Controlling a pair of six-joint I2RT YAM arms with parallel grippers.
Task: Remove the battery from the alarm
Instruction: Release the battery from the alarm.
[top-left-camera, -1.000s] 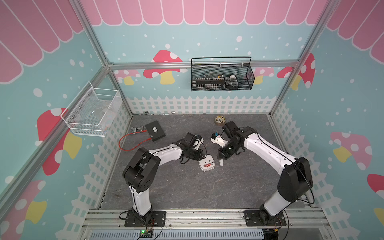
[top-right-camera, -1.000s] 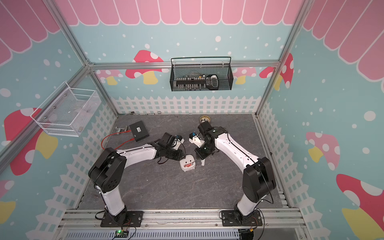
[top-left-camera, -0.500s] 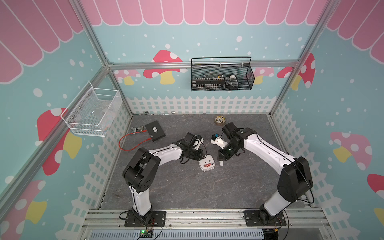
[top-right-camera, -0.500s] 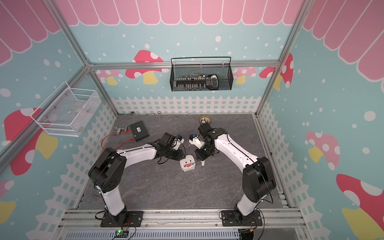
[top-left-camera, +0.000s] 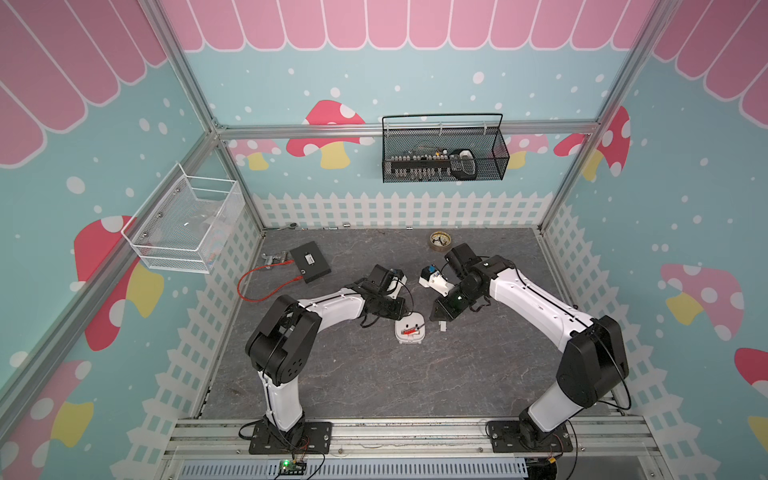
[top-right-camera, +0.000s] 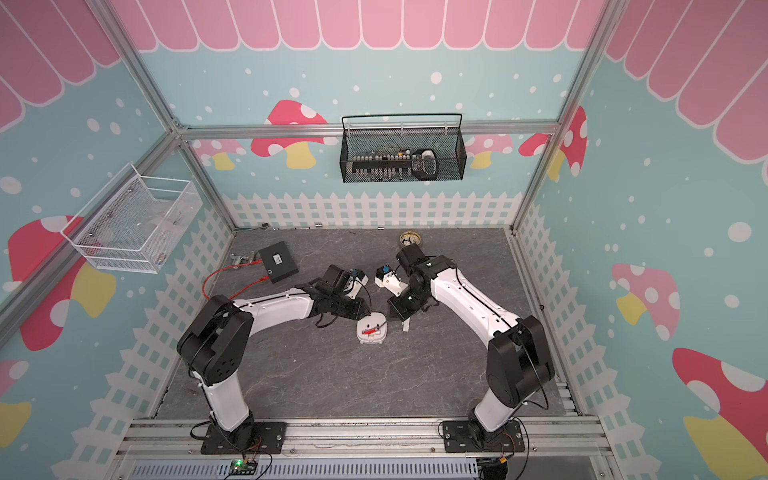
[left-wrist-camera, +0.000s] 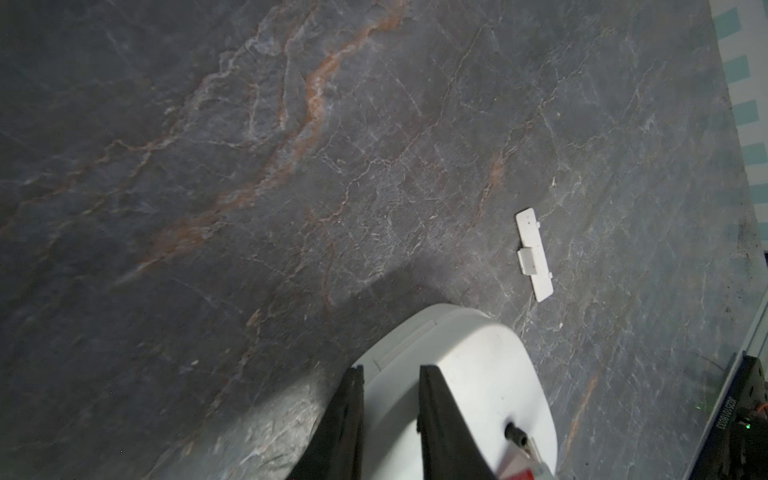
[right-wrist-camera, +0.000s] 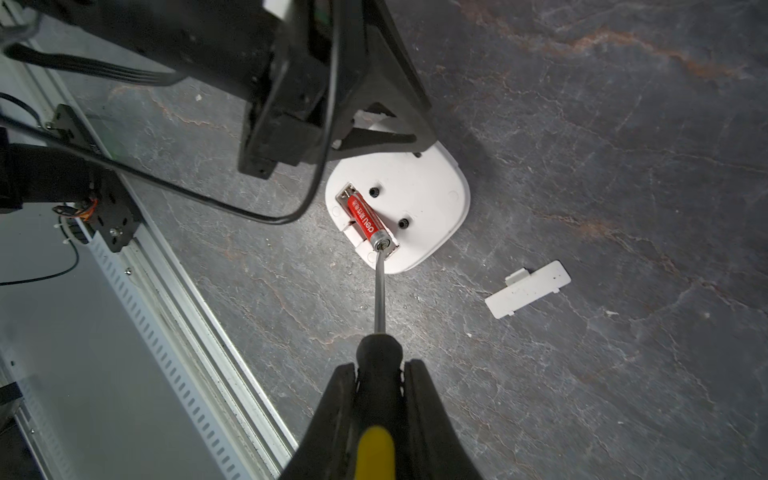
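alarm (right-wrist-camera: 415, 199) face down at middle of desk (top-left-camera: 374, 374), battery (right-wrist-camera: 365, 218) in open recess (right-wrist-camera: 352, 233).
left gripper (left-wrist-camera: 390, 370) jaws pinch the alarm's edge; right gripper (right-wrist-camera: 380, 365) jaws clamp the screwdriver (right-wrist-camera: 379, 299), tip at battery end.

there is one white clock (top-left-camera: 410, 331). in the clock's back sits one red battery (right-wrist-camera: 368, 218). just beside the clock lies one white cover plate (right-wrist-camera: 528, 289), and one screwdriver (right-wrist-camera: 379, 299) reaches into the clock. farther from the clock are one black box (top-left-camera: 310, 262) and one tan tape roll. well apart from the clock, on the walls, hang two wire baskets: one black basket (top-left-camera: 498, 166) and one white basket (top-left-camera: 166, 232). two robot arms flank the clock: one left arm (top-left-camera: 332, 305) and one right arm (top-left-camera: 528, 295).
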